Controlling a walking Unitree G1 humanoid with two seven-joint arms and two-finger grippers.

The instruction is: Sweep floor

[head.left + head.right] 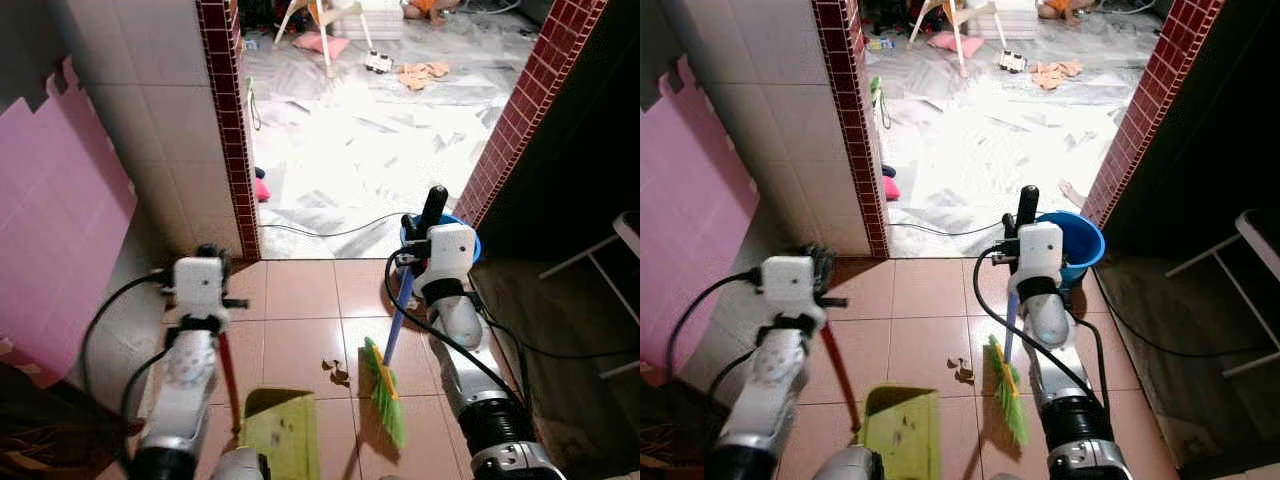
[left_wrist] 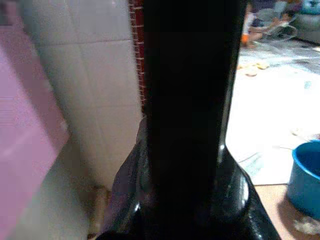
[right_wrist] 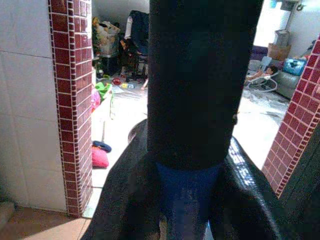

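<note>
Our right gripper (image 1: 420, 225) has its fingers clamped on the broom (image 1: 385, 385), bristles beside the debris (image 1: 337, 371); the left gripper (image 1: 208, 255) grips the dustpan (image 1: 277, 432) handle, angled to receive it.

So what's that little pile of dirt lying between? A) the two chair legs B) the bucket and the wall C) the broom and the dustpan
C: the debris sits on the tiles between the green broom head and the green dustpan.

Tiled floor (image 1: 300, 340): debris (image 1: 338, 371), broom head (image 1: 385, 392), dustpan (image 1: 278, 430), blue bucket (image 1: 1077, 240).
</note>
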